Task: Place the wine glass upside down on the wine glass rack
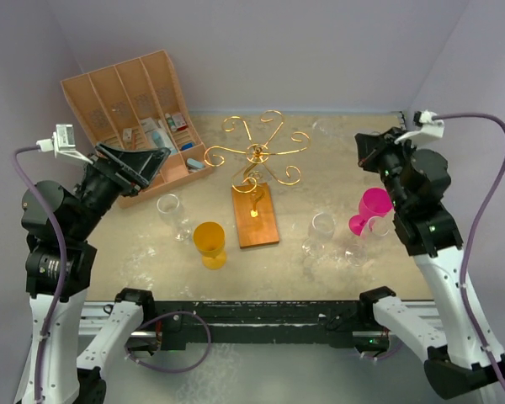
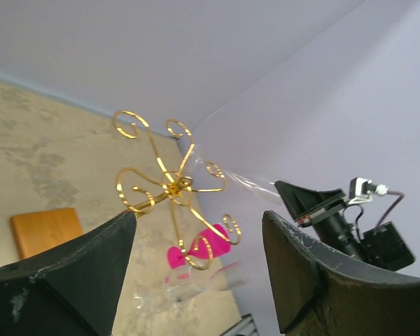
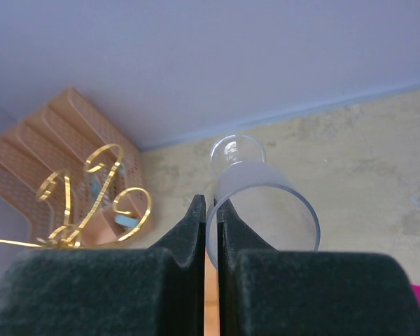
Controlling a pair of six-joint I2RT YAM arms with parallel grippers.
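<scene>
The wine glass rack (image 1: 257, 154), gold wire scrolls on a central post, stands on its brown wooden base (image 1: 255, 220) at the table's middle; it also shows in the left wrist view (image 2: 175, 185) and the right wrist view (image 3: 91, 189). My right gripper (image 3: 211, 206) is shut on the rim of a clear wine glass (image 3: 266, 203), one finger inside the bowl and one outside. It holds the glass in the air, on its side, right of the rack, foot pointing away. My left gripper (image 1: 139, 164) is open and empty, raised left of the rack.
A yellow glass (image 1: 209, 242) and a clear glass (image 1: 172, 212) stand left of the base. Another clear glass (image 1: 321, 231) and a pink glass (image 1: 369, 210) are to its right. A tan compartmented organiser box (image 1: 126, 109) leans at the back left.
</scene>
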